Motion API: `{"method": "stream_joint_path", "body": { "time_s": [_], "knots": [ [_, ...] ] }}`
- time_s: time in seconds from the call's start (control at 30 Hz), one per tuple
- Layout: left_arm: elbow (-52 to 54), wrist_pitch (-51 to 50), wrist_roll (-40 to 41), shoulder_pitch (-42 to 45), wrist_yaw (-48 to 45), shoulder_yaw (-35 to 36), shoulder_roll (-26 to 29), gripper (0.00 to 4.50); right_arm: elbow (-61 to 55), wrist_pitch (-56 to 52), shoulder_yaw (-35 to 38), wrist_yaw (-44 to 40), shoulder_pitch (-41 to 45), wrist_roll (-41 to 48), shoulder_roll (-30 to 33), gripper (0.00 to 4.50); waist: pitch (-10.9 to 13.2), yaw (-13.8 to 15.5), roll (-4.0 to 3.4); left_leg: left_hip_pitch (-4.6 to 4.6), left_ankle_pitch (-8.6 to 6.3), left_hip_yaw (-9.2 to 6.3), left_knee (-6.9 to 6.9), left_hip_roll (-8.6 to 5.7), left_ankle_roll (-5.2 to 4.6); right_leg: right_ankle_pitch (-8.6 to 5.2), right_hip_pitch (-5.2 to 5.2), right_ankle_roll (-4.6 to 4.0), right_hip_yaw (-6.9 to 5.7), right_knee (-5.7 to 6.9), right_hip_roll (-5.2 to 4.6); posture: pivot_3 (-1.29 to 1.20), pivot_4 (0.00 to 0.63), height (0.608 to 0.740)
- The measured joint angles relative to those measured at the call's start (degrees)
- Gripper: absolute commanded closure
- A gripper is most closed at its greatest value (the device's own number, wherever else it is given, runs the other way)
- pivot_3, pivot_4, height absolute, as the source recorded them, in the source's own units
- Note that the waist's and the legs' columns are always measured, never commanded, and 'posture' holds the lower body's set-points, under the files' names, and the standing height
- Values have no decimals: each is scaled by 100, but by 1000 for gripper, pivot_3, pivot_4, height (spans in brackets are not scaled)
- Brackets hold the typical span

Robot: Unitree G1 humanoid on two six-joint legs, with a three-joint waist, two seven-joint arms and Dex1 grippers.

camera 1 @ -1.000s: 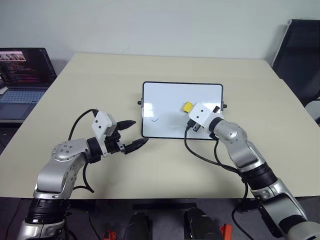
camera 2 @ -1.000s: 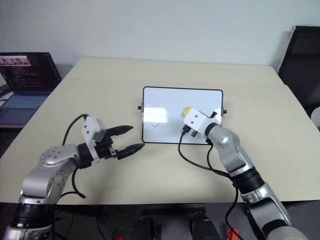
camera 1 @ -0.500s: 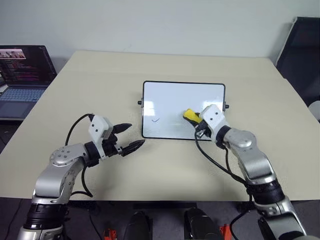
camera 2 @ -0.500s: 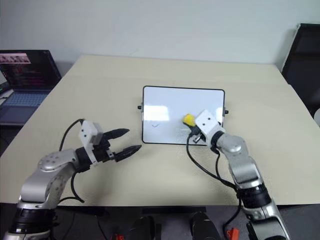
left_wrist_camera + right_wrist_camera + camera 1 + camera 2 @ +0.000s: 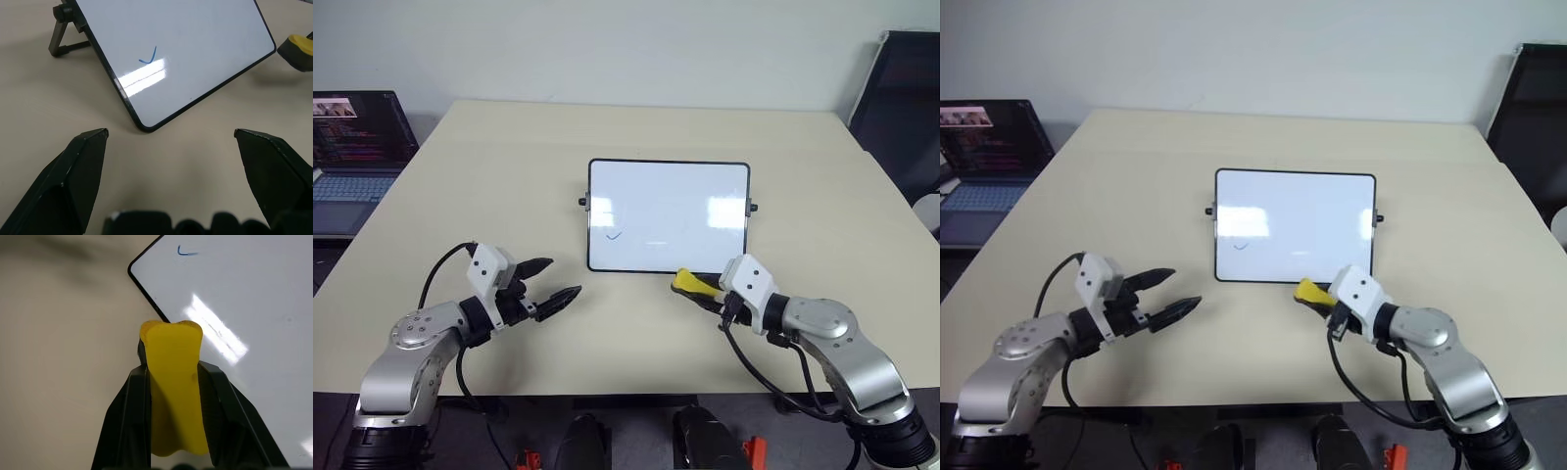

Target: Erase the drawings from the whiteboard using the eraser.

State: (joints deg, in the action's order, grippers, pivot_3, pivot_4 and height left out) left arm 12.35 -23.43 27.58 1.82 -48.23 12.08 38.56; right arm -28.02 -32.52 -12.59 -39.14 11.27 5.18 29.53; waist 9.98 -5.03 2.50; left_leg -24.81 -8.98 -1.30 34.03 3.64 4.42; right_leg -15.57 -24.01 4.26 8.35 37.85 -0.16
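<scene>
One drawing (image 5: 614, 234) left on whiteboard (image 5: 668, 215); right end effector (image 5: 697, 288) pinching eraser (image 5: 686, 281) just off board's near edge, left end effector (image 5: 558, 281) spread wide.

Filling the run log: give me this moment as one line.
right gripper: shut on eraser, off whiteboard near edge | left gripper: open, empty | drawings: one check mark left | table

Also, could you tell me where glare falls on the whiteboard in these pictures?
Left eye view: two bright patches on the whiteboard, at its left and right edges. Left wrist view: a streak of glare just below the blue check mark. Right wrist view: a bright streak on the board beside the yellow eraser.
</scene>
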Motion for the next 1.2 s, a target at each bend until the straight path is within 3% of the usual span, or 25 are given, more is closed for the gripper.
{"method": "stream_joint_path", "body": {
  "time_s": [0.23, 0.57, 0.67, 0.9, 1.2],
  "knots": [
    [-140, 164, -125, -24, -56, 75, 13, 0, 1194, 518, -701, 536, 1363, -867, -595, 3502, 1, -9, 0, -4, 0, 2, -6, 3, 0, 1, -1, 0, -1, 11, 5, 0, 150, 740],
    [-488, 478, -263, 49, -325, -19, 17, 0, 3976, 1555, -1538, 1047, 3470, -1924, -1759, 3502, 1, -1, -1, -9, 0, 1, -9, 4, 0, 4, -2, -3, -5, 15, 6, 0, 150, 740],
    [-667, 588, -299, 102, -385, -60, 16, 0, 4482, 1834, -1751, 1007, 3670, -2192, -1832, 3502, 0, 11, 1, -10, 0, 0, -8, 4, 0, 4, -1, -4, -8, 14, 6, 0, 150, 740],
    [-802, 783, -320, 129, -479, -66, -10, 0, 4319, 2103, -2156, 300, 3524, -2453, -1500, 3503, 0, 12, 1, -1, 2, -1, -3, 5, -1, 4, 3, -3, -8, 29, 6, 0, 150, 740],
    [-820, 750, -323, 138, -470, -164, -59, 0, 4854, 2258, -1796, 1166, 3844, -2713, -1689, 3503, -2, 24, 4, 1, 10, -4, 9, 3, -9, 13, 2, -9, -9, 46, 6, 0, 150, 740]
  ]
}}
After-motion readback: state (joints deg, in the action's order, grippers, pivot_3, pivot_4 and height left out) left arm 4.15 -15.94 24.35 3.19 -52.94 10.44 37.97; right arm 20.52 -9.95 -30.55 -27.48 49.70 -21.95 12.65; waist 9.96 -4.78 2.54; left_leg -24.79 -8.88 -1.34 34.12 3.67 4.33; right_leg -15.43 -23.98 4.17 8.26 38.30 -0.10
